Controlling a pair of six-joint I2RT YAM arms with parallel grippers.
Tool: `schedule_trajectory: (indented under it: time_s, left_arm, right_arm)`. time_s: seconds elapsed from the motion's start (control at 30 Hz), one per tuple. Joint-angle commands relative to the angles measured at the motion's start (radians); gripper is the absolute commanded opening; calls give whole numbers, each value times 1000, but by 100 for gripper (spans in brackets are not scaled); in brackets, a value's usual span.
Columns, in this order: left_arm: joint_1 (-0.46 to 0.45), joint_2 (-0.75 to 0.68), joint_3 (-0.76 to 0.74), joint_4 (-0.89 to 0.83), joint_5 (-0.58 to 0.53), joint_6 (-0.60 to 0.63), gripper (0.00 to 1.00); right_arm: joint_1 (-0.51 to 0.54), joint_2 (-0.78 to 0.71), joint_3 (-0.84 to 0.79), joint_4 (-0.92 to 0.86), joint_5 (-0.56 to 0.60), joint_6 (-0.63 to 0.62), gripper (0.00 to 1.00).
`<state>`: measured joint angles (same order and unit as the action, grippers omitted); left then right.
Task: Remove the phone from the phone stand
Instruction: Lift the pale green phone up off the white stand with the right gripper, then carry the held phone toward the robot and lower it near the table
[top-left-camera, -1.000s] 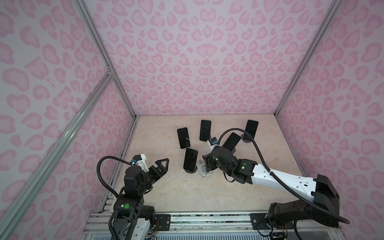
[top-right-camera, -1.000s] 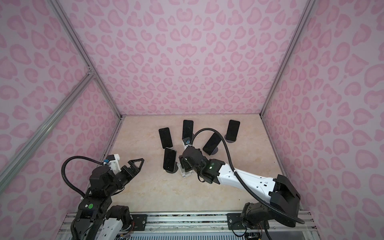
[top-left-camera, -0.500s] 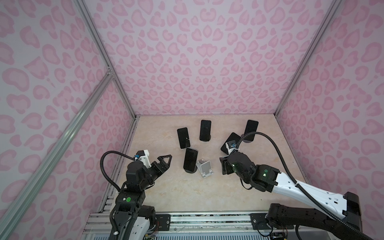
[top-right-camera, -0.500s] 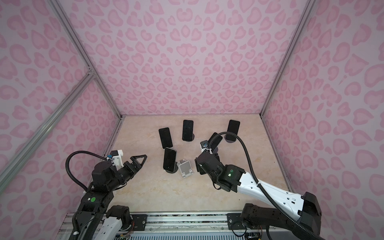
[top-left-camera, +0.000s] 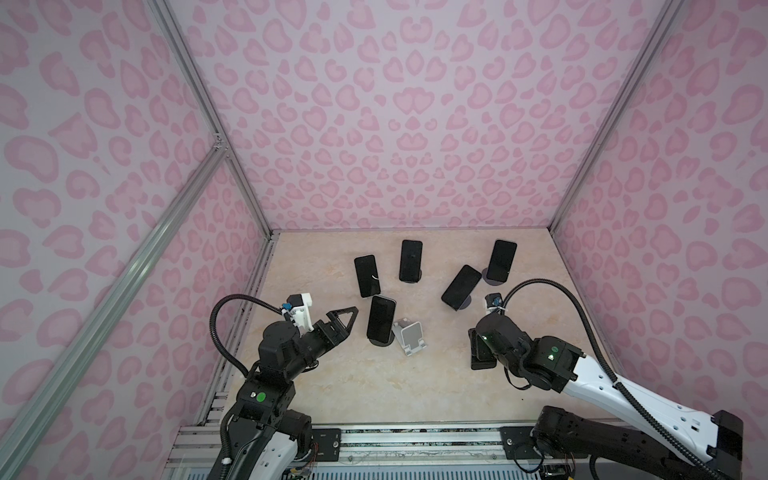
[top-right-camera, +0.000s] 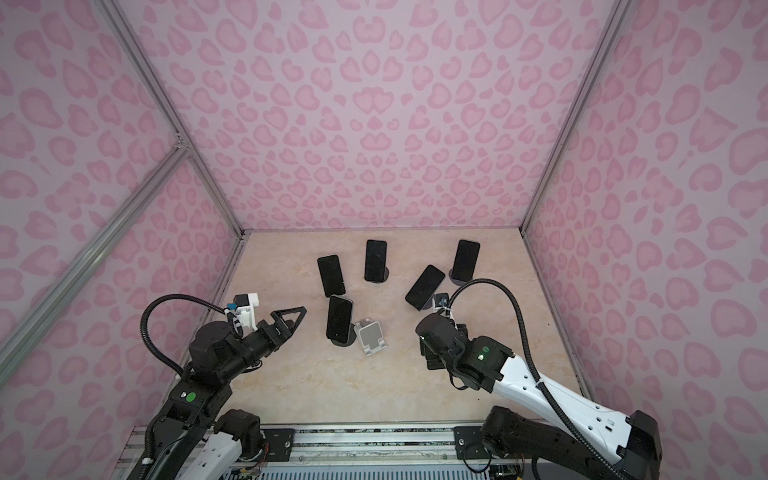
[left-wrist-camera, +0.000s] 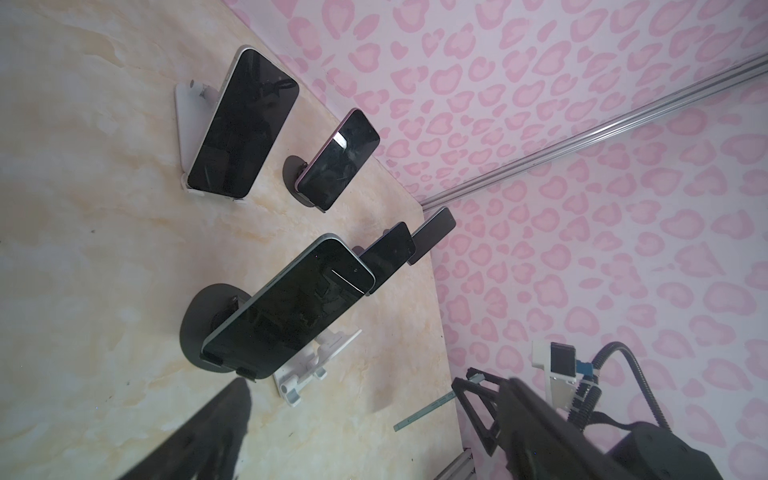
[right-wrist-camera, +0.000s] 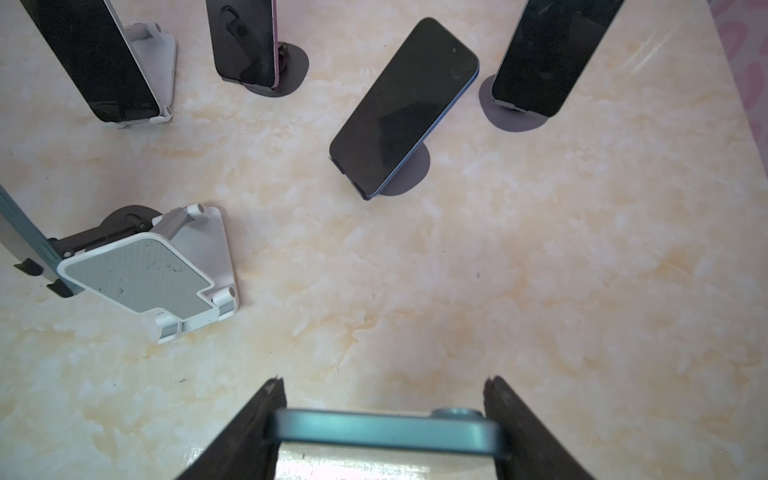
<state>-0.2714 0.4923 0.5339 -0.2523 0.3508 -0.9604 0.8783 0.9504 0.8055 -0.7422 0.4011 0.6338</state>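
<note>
R gripper (right-wrist-camera: 385, 395) is clamped on phone (right-wrist-camera: 386, 432). Jaws press one on each end of the teal edge seen in R wrist view, w/ camera bump next to one jaw. In both top views (12 o'clock = far wall) phone is off stand (top-left-camera: 409, 334) and sits approx 3 o'clock from it. It's well apart and mostly hidden under R wrist; it's held clear of table (top-left-camera: 374, 386). Stand is white/grey and bare, cradle tilted, 2 small lips at low end. Just beside it at 9 o'clock is docked phone (top-left-camera: 380, 320) on a round black base, screen dark. 4 rear phones (top-left-camera: 367, 275) (top-left-camera: 410, 261) (top-left-camera: 461, 286) (top-left-camera: 501, 260) on own docks stand farther back, from 11 round to 2 o'clock of stand. All are dark; the 3rd leans sideways. L gripper (top-left-camera: 345, 318) has jaws spread wide w/ nothing btwn them. It's near docked phone at its 9 o'clock, apart from it, over table.
</note>
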Motion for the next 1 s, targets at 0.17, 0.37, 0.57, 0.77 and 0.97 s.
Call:
schedule_trajectory:
  time_s: [0.17, 0.37, 0.57, 0.77, 0.97]
  left_arm:
    - [-15, -17, 10, 36, -6, -3, 96]
    - [-14, -71, 8, 2, -5, 5, 96]
    - [-15, -149, -1, -46, -16, 13, 97]
    - [-14, -207, 11, -109, -26, 34, 97]
    - [-14, -247, 32, -166, -30, 42, 97]
  right_arm:
    - [-19, 14, 5, -61, -55, 64, 59]
    - [-20, 76, 26, -73, -73, 75, 58]
    - [-51, 105, -3, -29, -128, 84, 58]
    - [-90, 176, -29, 46, -226, 69, 57]
    - [-134, 267, -18, 79, -297, 50, 56]
